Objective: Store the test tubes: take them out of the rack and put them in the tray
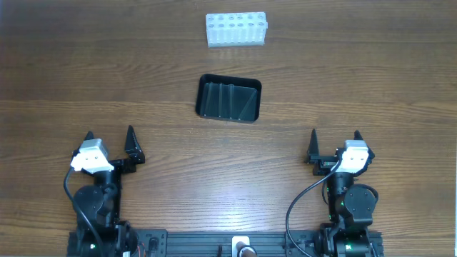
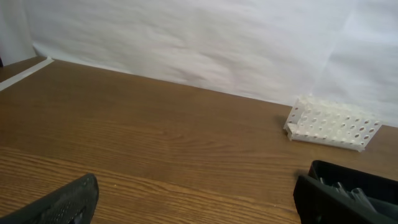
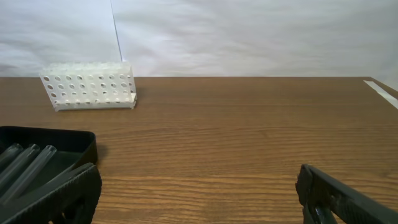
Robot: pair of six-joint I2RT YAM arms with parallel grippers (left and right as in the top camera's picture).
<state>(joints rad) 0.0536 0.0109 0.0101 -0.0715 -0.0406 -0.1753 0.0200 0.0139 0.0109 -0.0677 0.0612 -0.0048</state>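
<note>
A white test tube rack (image 1: 236,29) stands at the far middle of the table, also seen as the rack (image 2: 331,122) and the rack (image 3: 89,85). Nearer lies a black tray (image 1: 228,98) holding several clear test tubes (image 3: 28,163); the tray's corner (image 2: 354,180) shows in the left wrist view. My left gripper (image 1: 109,140) rests open at the near left, far from both. At the near right my right gripper (image 1: 335,143) is open too, nothing between its fingers.
Brown wooden tabletop (image 1: 343,71) stretches all around. A white backdrop (image 3: 249,37) rises behind the table's far edge. Both arm bases sit on a black rail (image 1: 235,243) along the near edge.
</note>
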